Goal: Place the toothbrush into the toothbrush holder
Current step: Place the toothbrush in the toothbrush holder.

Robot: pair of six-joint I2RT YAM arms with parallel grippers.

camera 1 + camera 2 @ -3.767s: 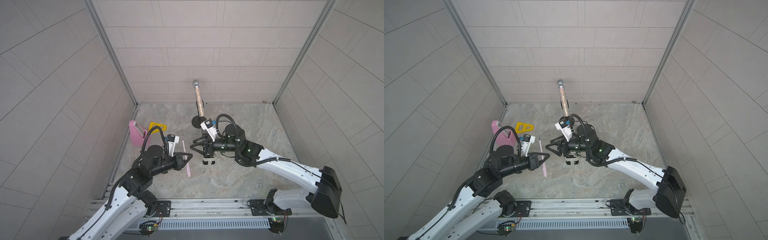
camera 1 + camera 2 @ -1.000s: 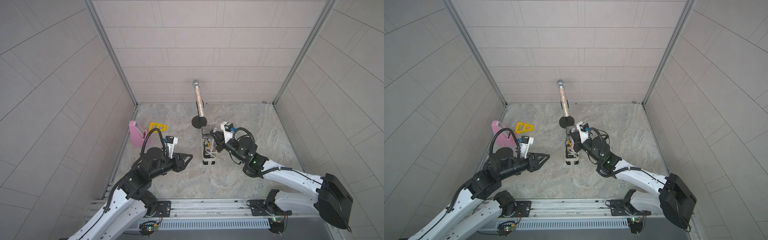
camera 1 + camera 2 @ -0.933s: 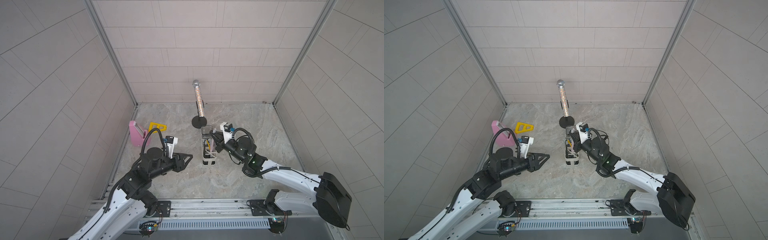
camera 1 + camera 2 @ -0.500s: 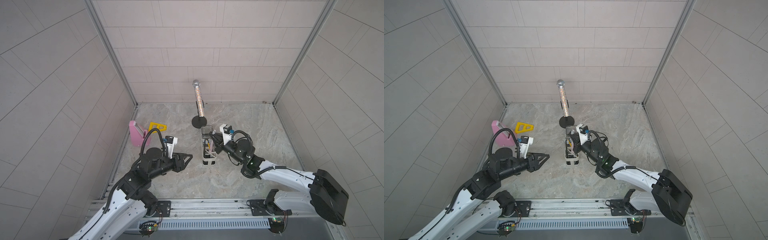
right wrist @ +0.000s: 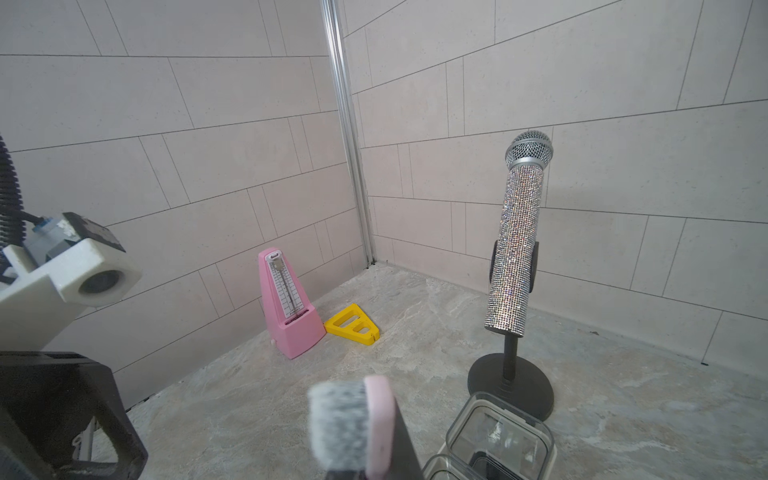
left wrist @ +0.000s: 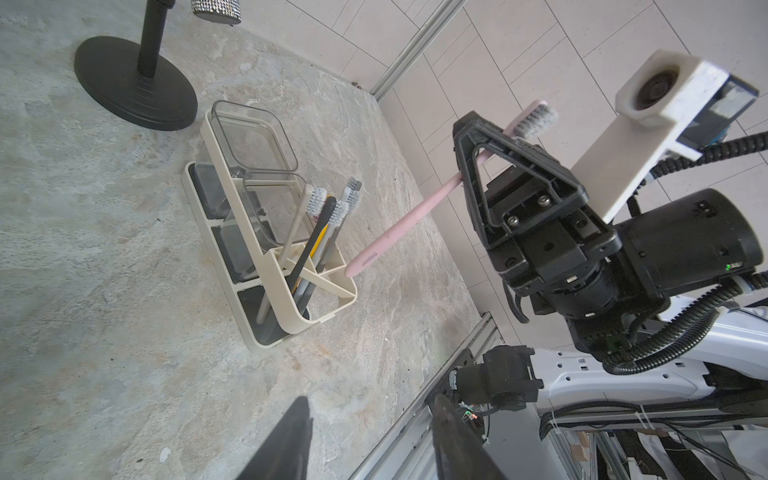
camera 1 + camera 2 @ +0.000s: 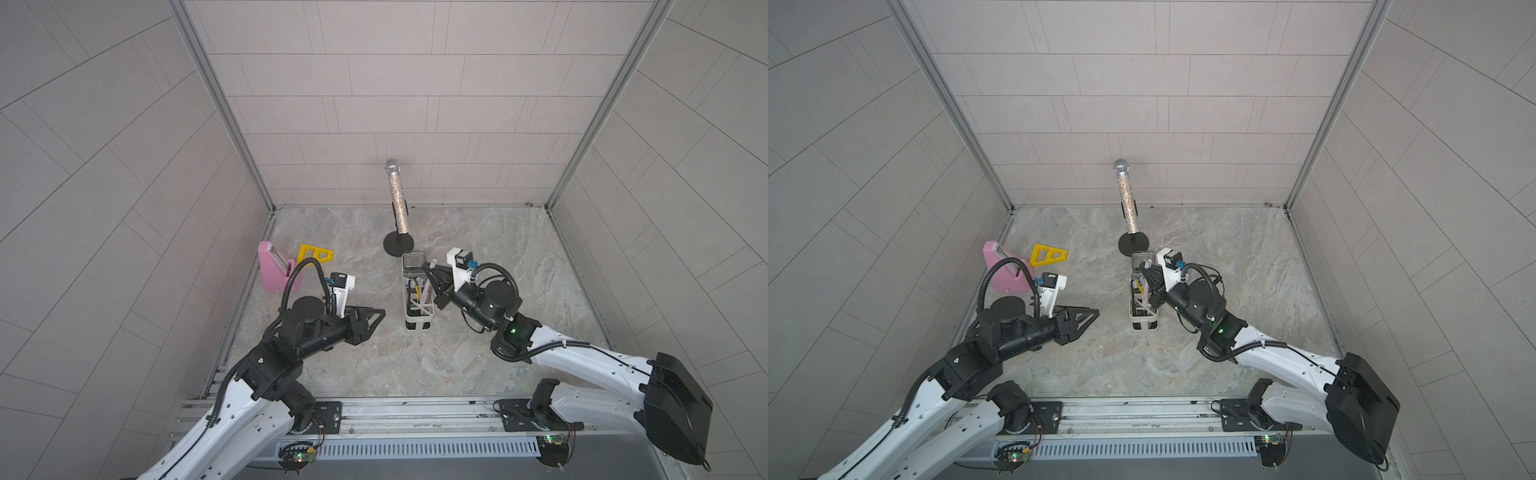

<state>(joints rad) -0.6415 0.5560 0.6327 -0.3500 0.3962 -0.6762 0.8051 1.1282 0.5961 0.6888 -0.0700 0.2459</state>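
Right gripper point(image 6: 478, 137) is clamped on the pink toothbrush point(image 6: 399, 232), gripping it just below the bristle head. The brush slants down with its bristles up and away from the toothbrush holder point(image 6: 286, 299). Its handle end is at the rim of the divided end compartment. I cannot tell whether the tip has gone below the rim. In both top views the pink handle lies over the holder's interior point(image 7: 417, 324), with the right gripper point(image 7: 432, 276) just beside the holder's long side.

The holder stands upright on the marbled floor point(image 7: 374, 365). Its clear box section point(image 5: 498, 436) is just beside the round black base of the microphone stand. The other toothbrushes point(image 6: 320, 224) lean in the divided compartment: white, black and grey ones.

Left gripper point(image 6: 370, 401) has its jaws spread with nothing between them. It hangs above the floor, well apart from the holder and pointing toward it point(image 7: 1088, 316).

The glittery microphone point(image 5: 515, 249) sits upright in its stand near the back wall. The pink metronome point(image 5: 286, 307) stands by the left wall. The yellow triangular piece point(image 5: 353, 326) lies flat just beside it.

In the right wrist view the bristle head is blurred and very close to the lens.
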